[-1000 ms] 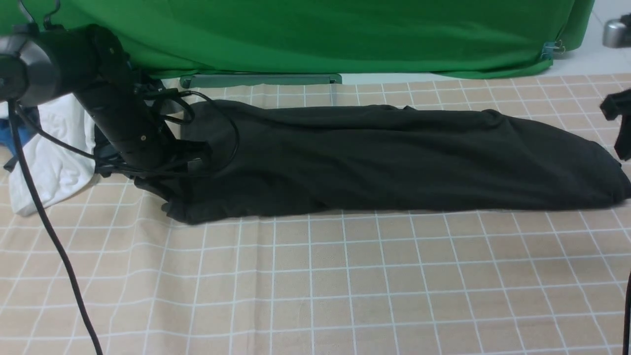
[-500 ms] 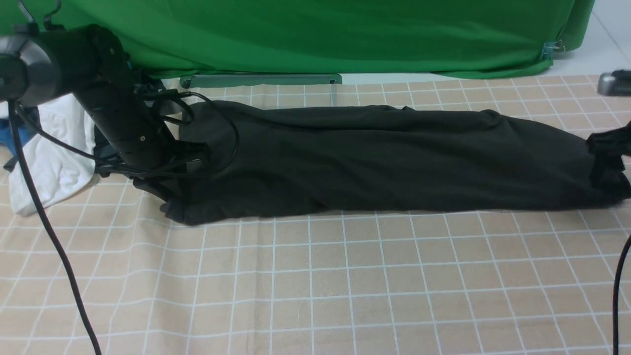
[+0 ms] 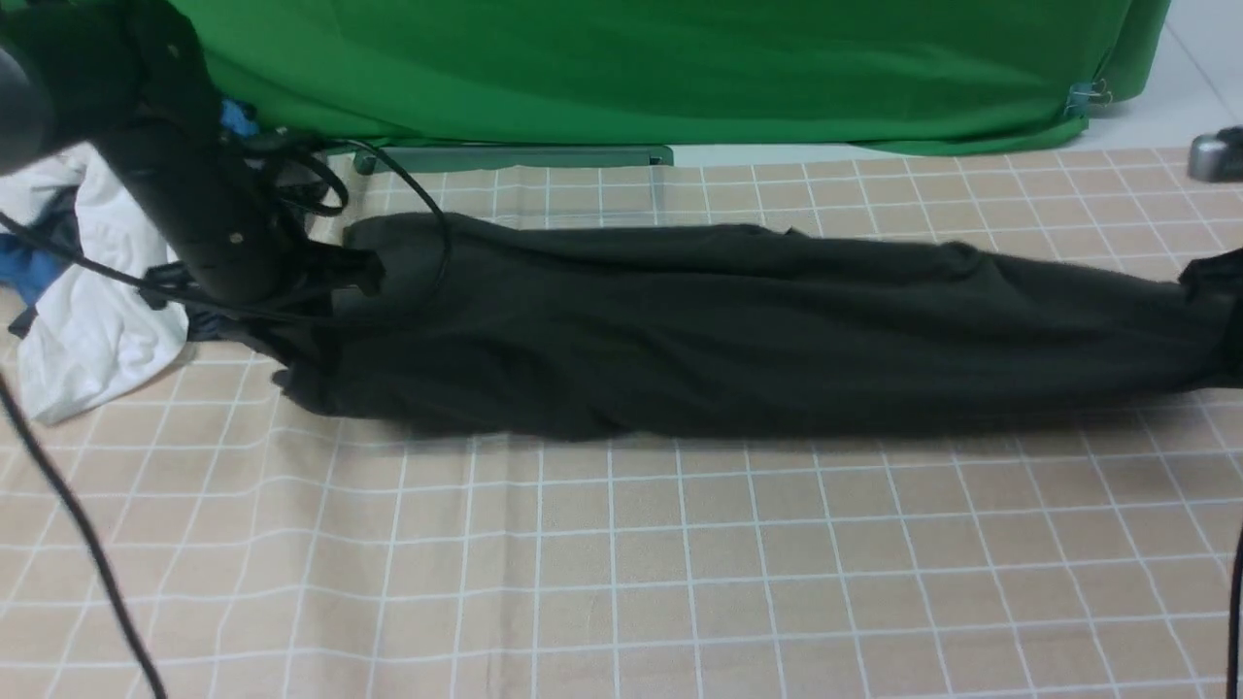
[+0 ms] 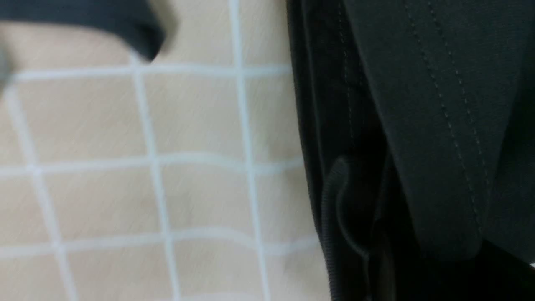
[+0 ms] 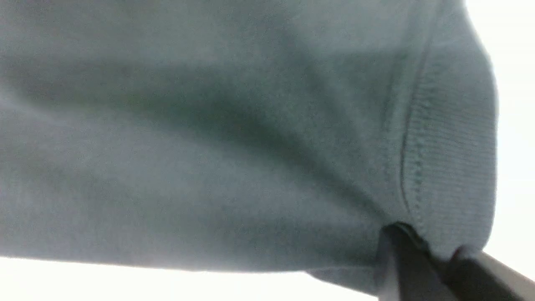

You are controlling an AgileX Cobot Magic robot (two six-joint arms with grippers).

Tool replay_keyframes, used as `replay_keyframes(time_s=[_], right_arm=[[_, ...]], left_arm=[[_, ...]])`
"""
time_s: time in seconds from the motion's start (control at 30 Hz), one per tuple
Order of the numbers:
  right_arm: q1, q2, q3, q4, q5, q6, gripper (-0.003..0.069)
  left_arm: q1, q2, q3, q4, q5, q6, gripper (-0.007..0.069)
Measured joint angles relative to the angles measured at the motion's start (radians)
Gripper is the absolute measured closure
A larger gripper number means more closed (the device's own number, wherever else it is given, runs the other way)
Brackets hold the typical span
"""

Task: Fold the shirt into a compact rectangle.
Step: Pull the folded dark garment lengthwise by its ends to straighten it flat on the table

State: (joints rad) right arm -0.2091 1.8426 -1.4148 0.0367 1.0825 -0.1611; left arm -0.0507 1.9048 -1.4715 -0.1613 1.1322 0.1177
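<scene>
The black shirt [image 3: 738,330] is folded into a long band, stretched across the checked tablecloth [image 3: 631,563] in the front view; no print shows. My left gripper [image 3: 340,282] is shut on its left end, which hangs just off the cloth. At the right edge of the frame my right gripper [image 3: 1214,291] is shut on the other end, also raised. The left wrist view shows stitched hems and a ribbed edge of the shirt [image 4: 418,104] in deep shadow. In the right wrist view the fingers [image 5: 401,267] pinch the shirt [image 5: 209,146] by a ribbed seam.
A pile of white and blue clothes [image 3: 87,320] lies behind my left arm. A green backdrop [image 3: 631,68] and a grey bar [image 3: 515,157] close the far side. A black cable [image 3: 68,505] hangs at the front left. A metal part of my right arm sits far right.
My right gripper came down onto the shirt's right end and took hold of it. My left arm moved up and left, and the shirt is drawn longer and tauter, with both ends raised.
</scene>
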Motion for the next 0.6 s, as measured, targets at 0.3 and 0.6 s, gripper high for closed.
replay_keyframes(time_s=[0.3, 0.6], right_arm=[[0.0, -0.376, 0.458, -0.016, 0.002, 0.033, 0.0571], [0.0, -0.536, 0.672, -0.03, -0.08, 0.036, 0.0552]], left_arm=[[0.0, -0.335, 0.446, 0.021, -0.024, -0.065, 0.0569], [0.0, -0.533, 0.723, 0.054, -0.117, -0.085, 0.0566]])
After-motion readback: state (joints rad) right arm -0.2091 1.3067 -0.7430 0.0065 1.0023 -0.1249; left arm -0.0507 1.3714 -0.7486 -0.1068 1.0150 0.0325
